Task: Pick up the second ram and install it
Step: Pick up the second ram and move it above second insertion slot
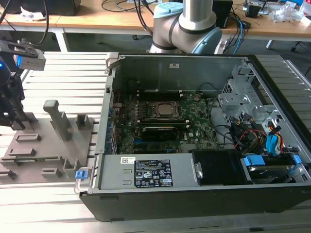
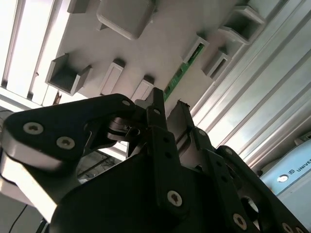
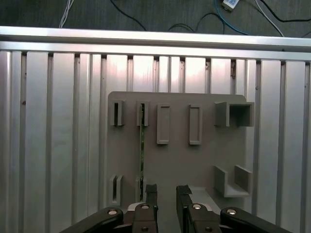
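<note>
Claw [image 3: 167, 191] slightly open, empty, nr ram [image 3: 142, 145].

Grey holder blocks [image 3: 163, 124] stand just beside the second ram [image 3: 142, 145].

You get harsh, uneven light in the exterior view. The slotted table [image 1: 63, 73] at ten o'clock is bright, close to washed out, while the inside of the computer case [image 1: 175, 68] lies in the shade of its own walls, and its front wall at six o'clock goes nearly black. In the second wrist view the table glares white and the gripper [image 2: 170, 99] reads as a dark shape against it. In the first wrist view pale reflections streak the table, and the grey holder plate [image 3: 175, 165] is evenly lit, its blocks casting faint shadows.
</note>
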`<state>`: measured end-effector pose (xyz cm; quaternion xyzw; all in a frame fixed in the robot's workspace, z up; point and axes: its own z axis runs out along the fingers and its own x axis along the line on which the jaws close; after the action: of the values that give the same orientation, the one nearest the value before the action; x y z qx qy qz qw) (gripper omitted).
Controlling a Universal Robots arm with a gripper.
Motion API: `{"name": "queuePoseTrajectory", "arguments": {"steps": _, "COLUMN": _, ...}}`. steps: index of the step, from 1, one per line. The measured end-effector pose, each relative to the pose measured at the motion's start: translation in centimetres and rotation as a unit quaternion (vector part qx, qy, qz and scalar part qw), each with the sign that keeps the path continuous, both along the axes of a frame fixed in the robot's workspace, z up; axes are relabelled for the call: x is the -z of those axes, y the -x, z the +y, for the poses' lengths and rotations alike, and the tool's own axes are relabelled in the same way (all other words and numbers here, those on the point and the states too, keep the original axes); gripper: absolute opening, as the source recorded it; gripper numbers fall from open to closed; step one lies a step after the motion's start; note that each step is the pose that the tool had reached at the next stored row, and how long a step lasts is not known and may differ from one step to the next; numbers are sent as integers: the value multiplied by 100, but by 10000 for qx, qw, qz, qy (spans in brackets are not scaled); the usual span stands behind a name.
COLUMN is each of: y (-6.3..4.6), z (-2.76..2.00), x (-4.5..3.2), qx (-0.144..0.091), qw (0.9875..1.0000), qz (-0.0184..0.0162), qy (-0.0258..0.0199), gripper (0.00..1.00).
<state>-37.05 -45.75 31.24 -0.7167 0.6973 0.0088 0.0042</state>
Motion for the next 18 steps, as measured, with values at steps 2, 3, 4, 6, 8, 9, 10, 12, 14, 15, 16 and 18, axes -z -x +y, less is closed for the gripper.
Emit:
{"name": "queuePoseTrajectory", "arguments": {"steps": 2, "y": 0, "z": -1, "x": 17, "qx": 0, "qw": 10000, "qz": 0, "qy": 0, "gripper": 30}}
{"name": "queuePoseTrajectory", "arguments": {"steps": 3, "y": 0, "z": -1, "x": 30, "qx": 0, "qw": 10000, "qz": 0, "qy": 0, "gripper": 30}}
{"name": "queuePoseTrajectory", "arguments": {"steps": 4, "y": 0, "z": -1, "x": 58, "qx": 0, "qw": 10000, "qz": 0, "qy": 0, "gripper": 30}}
{"name": "queuePoseTrajectory", "arguments": {"steps": 6, "y": 0, "z": -2, "x": 89, "qx": 0, "qw": 10000, "qz": 0, "qy": 0, "gripper": 30}}
{"name": "queuePoseTrajectory", "arguments": {"steps": 8, "y": 0, "z": -4, "x": 118, "qx": 0, "qw": 10000, "qz": 0, "qy": 0, "gripper": 30}}
{"name": "queuePoseTrajectory", "arguments": {"steps": 9, "y": 0, "z": -4, "x": 126, "qx": 0, "qw": 10000, "qz": 0, "qy": 0, "gripper": 30}}
{"name": "queuePoseTrajectory", "arguments": {"steps": 10, "y": 0, "z": -5, "x": 137, "qx": 0, "qw": 10000, "qz": 0, "qy": 0, "gripper": 30}}
{"name": "queuePoseTrajectory", "arguments": {"steps": 12, "y": 0, "z": -6, "x": 163, "qx": 0, "qw": 10000, "qz": 0, "qy": 0, "gripper": 30}}
{"name": "queuePoseTrajectory", "arguments": {"steps": 14, "y": 0, "z": -9, "x": 194, "qx": 0, "qw": 10000, "qz": 0, "qy": 0, "gripper": 30}}
{"name": "queuePoseTrajectory", "arguments": {"steps": 15, "y": 0, "z": -9, "x": 202, "qx": 0, "qw": 10000, "qz": 0, "qy": 0, "gripper": 30}}
{"name": "queuePoseTrajectory", "arguments": {"steps": 16, "y": 0, "z": -10, "x": 210, "qx": 0, "qw": 10000, "qz": 0, "qy": 0, "gripper": 30}}
{"name": "queuePoseTrajectory", "arguments": {"steps": 18, "y": 0, "z": -11, "x": 224, "qx": 0, "qw": 10000, "qz": 0, "qy": 0, "gripper": 30}}
